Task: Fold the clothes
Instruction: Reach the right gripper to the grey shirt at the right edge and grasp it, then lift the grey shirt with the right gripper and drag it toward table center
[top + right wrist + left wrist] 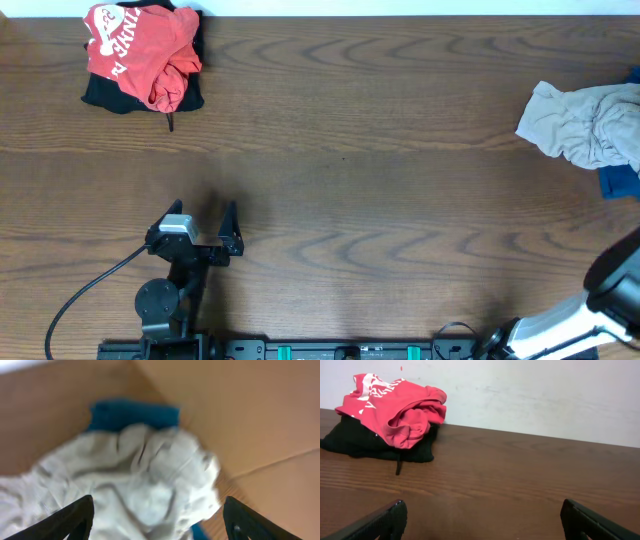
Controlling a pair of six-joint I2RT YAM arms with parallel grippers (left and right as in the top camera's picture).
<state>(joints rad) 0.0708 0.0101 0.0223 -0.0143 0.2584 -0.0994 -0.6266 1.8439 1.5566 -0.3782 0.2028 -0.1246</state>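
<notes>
Dark wood-grain tabletop (380, 200) is carrying the crumpled beige shirt (585, 125) at its 3 o'clock edge, lying over a blue cloth (615, 182), while the right gripper (157, 499) is hovering above it with fingers spread and the left gripper (204, 212) is sitting at 7 o'clock, fingers spread wide, holding nothing.

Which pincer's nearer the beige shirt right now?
Right. The right pincer is open, close to the beige shirt, which fills its wrist view; the left pincer sits far across the table, facing the red garment.
</notes>
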